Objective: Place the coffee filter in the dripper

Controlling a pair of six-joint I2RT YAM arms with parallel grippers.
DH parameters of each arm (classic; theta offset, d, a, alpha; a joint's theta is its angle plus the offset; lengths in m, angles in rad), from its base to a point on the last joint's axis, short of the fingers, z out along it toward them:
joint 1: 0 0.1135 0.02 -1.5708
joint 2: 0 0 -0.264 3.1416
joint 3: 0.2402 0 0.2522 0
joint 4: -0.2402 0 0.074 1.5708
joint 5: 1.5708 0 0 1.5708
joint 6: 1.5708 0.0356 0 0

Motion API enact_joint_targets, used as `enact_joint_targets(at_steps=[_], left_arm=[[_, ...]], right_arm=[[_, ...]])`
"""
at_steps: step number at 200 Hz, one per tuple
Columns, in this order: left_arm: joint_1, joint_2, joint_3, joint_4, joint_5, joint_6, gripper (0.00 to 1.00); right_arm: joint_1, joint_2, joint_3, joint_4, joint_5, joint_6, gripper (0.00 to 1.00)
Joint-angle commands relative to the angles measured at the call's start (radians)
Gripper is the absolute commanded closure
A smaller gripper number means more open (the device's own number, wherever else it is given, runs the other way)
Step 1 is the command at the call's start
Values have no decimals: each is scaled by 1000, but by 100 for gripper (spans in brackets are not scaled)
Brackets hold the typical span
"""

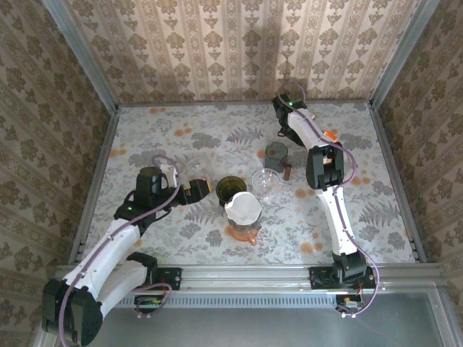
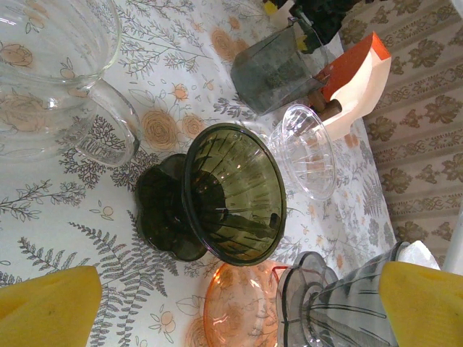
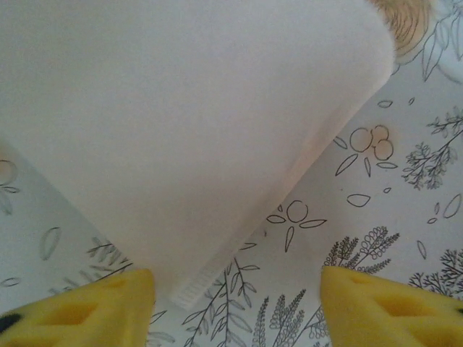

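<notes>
R gripper [image 3: 239, 296], jaws apart, hangs over the white paper filter [image 3: 195, 130] lying flat on the floral cloth [image 3: 376, 217], narrow end toward it. We judge R arm nearer. L gripper [image 2: 235, 311] gapes at the green dripper [image 2: 231, 191].

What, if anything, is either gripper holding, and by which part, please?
Nothing, it seems. The left gripper stands open facing the green dripper; the right gripper stands open over the filter, whose corner lies beside one finger, unpinched.
</notes>
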Motion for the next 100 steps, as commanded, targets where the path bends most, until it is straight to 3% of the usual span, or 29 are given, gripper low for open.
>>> enact_joint_targets(at_steps=[1,53,91,100], left_arm=[[10,-9,-1,-6,3,6,0],[12,-8,-1,-8,6,6,0],[12,-8,-3,-11,6,4,0],[12,-10,-2,-11,7,5,0]], right_arm=[[-6,43,26,-62,-37,30,45],[-9,43,25,-41,-50,2,71],[-11,37,11,-5,-68,-40,100],[-10,27,1,8,-69,-51,100]])
